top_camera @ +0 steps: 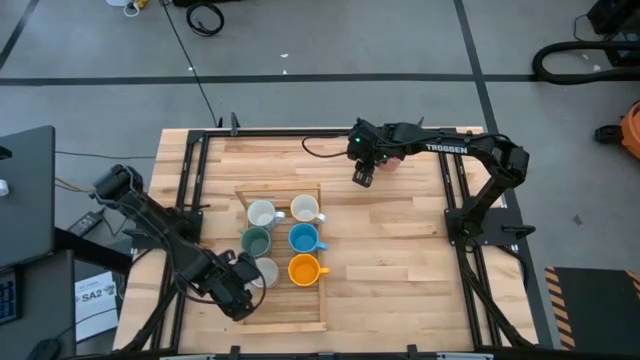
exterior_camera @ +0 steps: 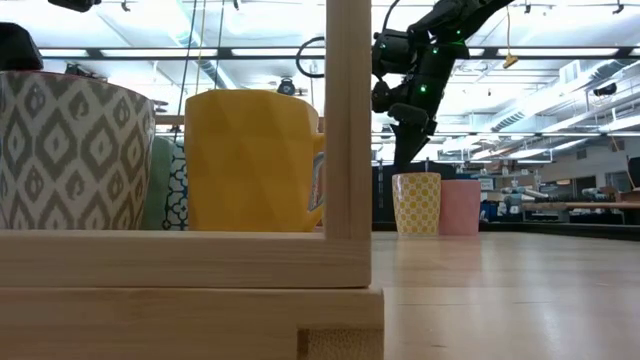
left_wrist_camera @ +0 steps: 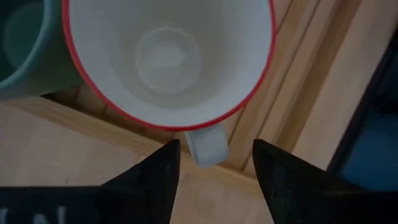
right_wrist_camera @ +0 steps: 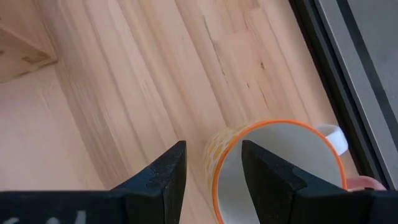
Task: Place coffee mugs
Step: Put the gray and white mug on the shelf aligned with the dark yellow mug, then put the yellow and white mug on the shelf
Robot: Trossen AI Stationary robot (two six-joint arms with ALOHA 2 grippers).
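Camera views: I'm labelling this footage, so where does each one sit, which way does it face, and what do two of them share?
High view: overhead, straight down on the table; both arms, wooden tray.
Low view: table height, level across; right arm above the yellow patterned mug and pink mug.
Left wrist view: down past open jaws at the red-rimmed mug.
Right wrist view: past open jaws over the same yellow patterned mug.
Shared: the orange mug shows in the high and low views.
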